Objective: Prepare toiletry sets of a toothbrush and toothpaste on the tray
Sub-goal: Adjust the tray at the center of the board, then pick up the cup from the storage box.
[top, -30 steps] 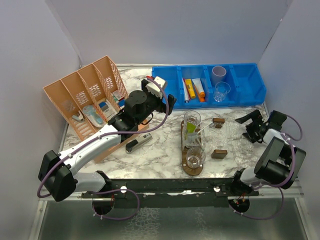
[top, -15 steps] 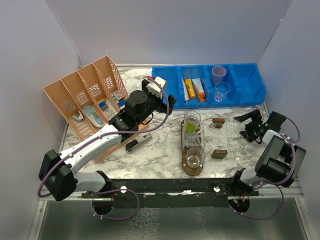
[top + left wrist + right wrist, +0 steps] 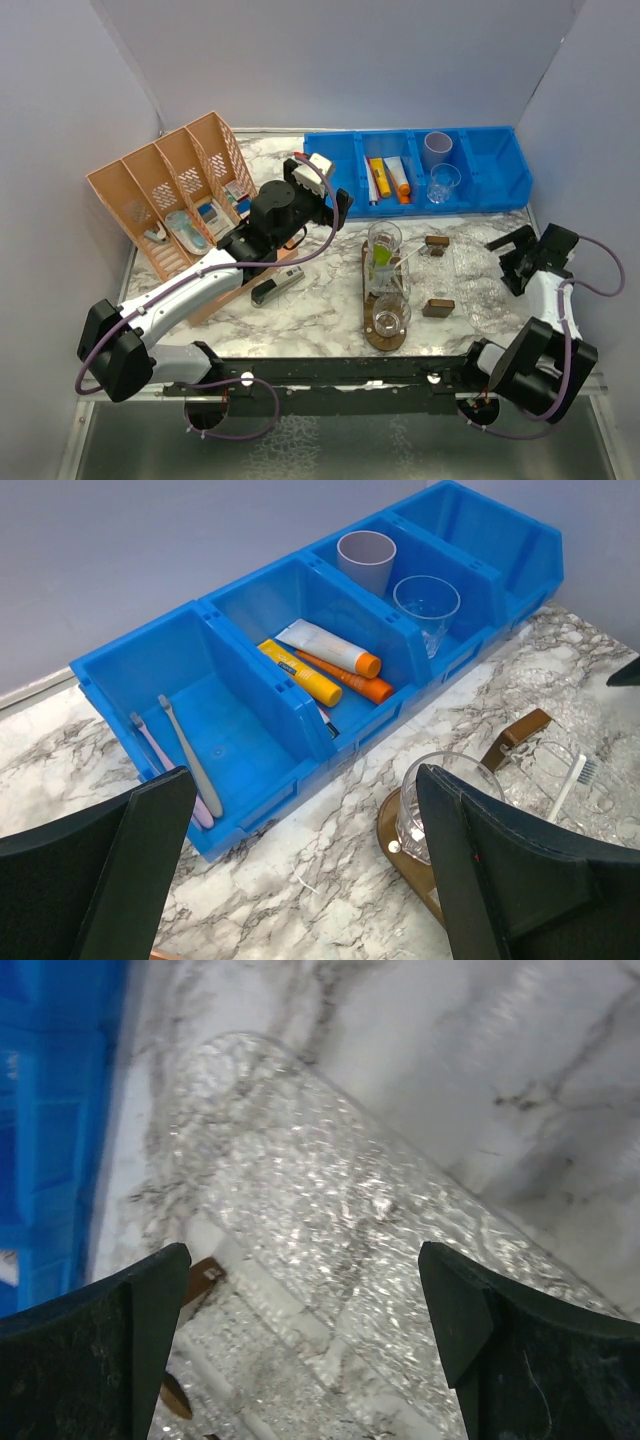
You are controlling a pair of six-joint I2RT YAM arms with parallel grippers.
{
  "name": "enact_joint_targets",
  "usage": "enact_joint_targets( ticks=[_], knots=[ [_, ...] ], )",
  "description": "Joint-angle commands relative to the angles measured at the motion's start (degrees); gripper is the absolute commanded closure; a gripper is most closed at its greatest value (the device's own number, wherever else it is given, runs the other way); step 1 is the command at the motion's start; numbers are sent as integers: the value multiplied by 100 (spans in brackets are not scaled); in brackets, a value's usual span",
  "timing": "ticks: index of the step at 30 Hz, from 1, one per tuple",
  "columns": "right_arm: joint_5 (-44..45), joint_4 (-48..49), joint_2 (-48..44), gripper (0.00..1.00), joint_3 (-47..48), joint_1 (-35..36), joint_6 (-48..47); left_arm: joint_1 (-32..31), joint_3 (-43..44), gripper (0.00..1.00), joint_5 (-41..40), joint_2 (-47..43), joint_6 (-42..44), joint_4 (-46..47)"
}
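The dark brown tray (image 3: 374, 335) lies lengthwise mid-table and carries three clear tumblers. The middle tumbler (image 3: 384, 239) holds a lime green tube (image 3: 382, 258), and a pale toothbrush (image 3: 406, 257) leans out to the right. My left gripper (image 3: 335, 203) hovers open and empty by the left end of the blue bin. In the left wrist view the gripper (image 3: 305, 780) frames the bin and the far tumbler (image 3: 447, 805) on the tray's end (image 3: 398, 845). At the right edge my right gripper (image 3: 510, 260) is open and empty; the right wrist view shows it (image 3: 302, 1255) above a clear bumpy plastic sheet (image 3: 330, 1260).
The blue bin (image 3: 350, 160) at the back holds toothbrushes (image 3: 183, 760), paste tubes (image 3: 325, 660), a lilac cup (image 3: 366, 560) and a clear glass (image 3: 427, 605). An orange divided basket (image 3: 135, 185) stands at the left. A dark stapler-like item (image 3: 276, 288) and two brown blocks (image 3: 438, 307) lie beside the tray.
The right arm has folded back, its elbow dropping toward the near edge and its gripper shifting slightly right and back. The left arm has not moved.
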Motion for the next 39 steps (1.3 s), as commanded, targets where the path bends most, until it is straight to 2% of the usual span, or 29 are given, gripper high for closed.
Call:
enact_joint_targets(
  ticks=[1,6,29,39],
  knots=[
    [1046,-692,166,0,-219,-50,326,-23,105,5,68,-89,-21,7],
    [953,-680,351,1,-422,-64,513,-20,90,5,40,-131,-7,7],
    [-178,-862,57,2,-715,-67,300,-21,108,5,88,-143,-32,1],
    [387,-1127,-182,2,-217,-68,70,-17,109,5,71,-134,-13,-2]
  ],
)
